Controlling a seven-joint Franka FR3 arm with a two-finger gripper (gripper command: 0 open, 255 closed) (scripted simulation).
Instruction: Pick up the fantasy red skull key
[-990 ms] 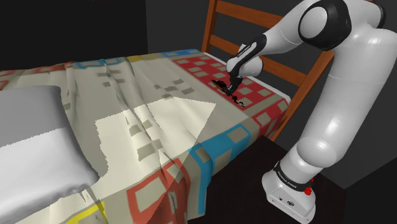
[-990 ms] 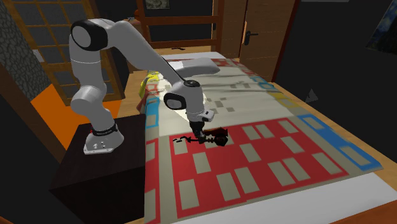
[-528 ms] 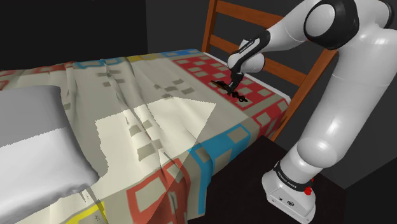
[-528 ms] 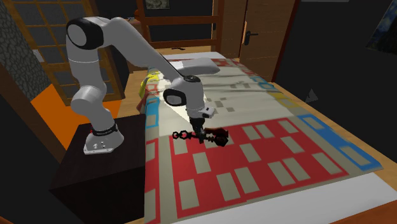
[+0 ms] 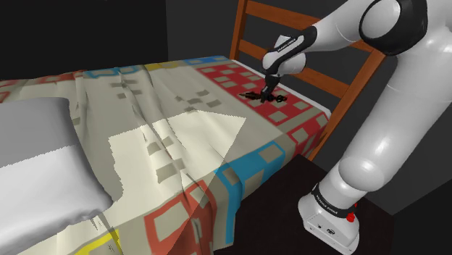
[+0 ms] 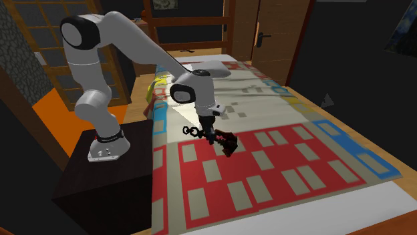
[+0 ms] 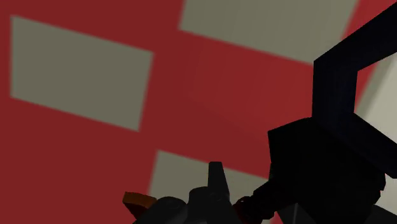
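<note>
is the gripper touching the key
Touching. In the second exterior view the gripper is shut on the key, which hangs tilted from its fingertips.

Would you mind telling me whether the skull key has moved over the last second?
Yes. In the shoulder view, the key, clasped in the tool, has shifted upward, toward the wooden bed frame, and appears lifted off the red-patterned bedspread.

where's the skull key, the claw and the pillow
skull key [image 6: 228, 143]: second exterior view, on its dark red skull end.
claw [image 6: 209, 134]: second exterior view, between the fingertips, at the key's shaft.
pillow [image 5: 36, 130]: shoulder view, on its grey upper face.
</note>
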